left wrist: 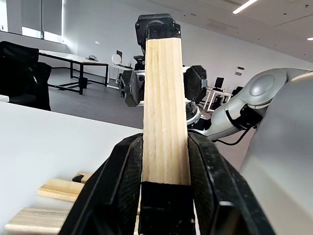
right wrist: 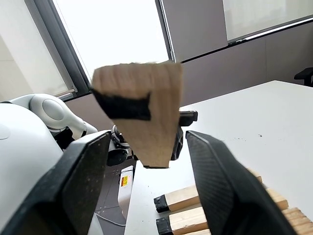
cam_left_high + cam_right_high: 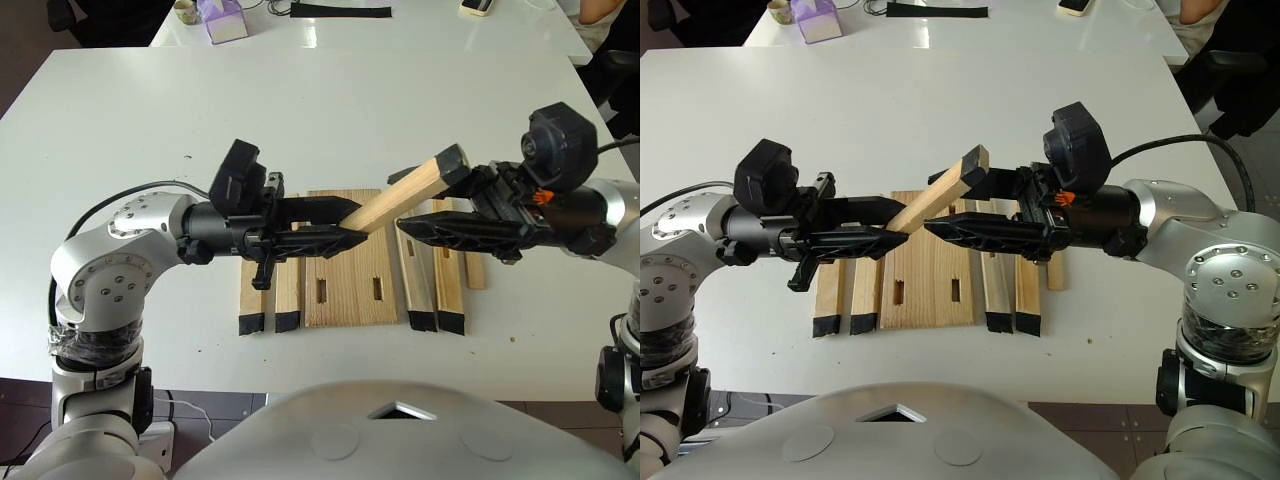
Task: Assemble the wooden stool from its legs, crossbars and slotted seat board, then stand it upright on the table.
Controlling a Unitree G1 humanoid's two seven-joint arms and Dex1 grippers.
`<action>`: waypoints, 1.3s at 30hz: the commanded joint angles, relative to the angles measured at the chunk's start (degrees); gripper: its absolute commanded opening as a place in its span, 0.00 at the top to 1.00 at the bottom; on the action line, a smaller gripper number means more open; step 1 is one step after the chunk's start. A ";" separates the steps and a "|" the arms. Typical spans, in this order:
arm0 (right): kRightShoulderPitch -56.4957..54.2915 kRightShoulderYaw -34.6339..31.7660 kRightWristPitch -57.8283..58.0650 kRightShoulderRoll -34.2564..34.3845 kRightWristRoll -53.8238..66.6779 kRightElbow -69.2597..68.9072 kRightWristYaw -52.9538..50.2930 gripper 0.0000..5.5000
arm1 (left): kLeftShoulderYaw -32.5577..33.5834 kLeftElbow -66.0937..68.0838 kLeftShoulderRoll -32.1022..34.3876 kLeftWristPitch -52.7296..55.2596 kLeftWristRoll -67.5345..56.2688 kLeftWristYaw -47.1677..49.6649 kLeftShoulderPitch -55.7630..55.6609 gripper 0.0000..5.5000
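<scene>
Leg (image 3: 400,200) clamped in L tool (image 1: 166,142); R tool (image 2: 146,136) part open.

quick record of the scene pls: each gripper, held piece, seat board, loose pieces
left gripper: shut on one end of the wooden leg
wooden leg: raised, slanting above the seat board
right gripper: open, around the leg's far end
seat board: flat on the table, slots showing
loose pieces: lying along both sides of the board
</scene>
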 commanded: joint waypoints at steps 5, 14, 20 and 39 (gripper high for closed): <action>-2.27 1.48 -1.20 -1.42 1.21 0.29 -1.07 0.49 | -2.38 -0.07 -0.33 -3.43 4.37 1.07 0.69 0.76; -2.22 2.55 -1.52 -2.42 0.37 1.30 -0.85 0.68 | -2.42 -0.85 -1.22 -4.51 3.40 2.67 0.77 0.76; -1.13 3.34 -1.80 -3.58 -2.32 0.57 0.82 0.76 | -2.27 -0.68 -1.54 -4.56 2.52 4.07 0.13 0.76; 7.44 9.22 -27.23 -20.13 -47.55 7.42 18.62 0.76 | -13.58 6.95 1.50 -22.68 36.85 6.14 7.96 0.45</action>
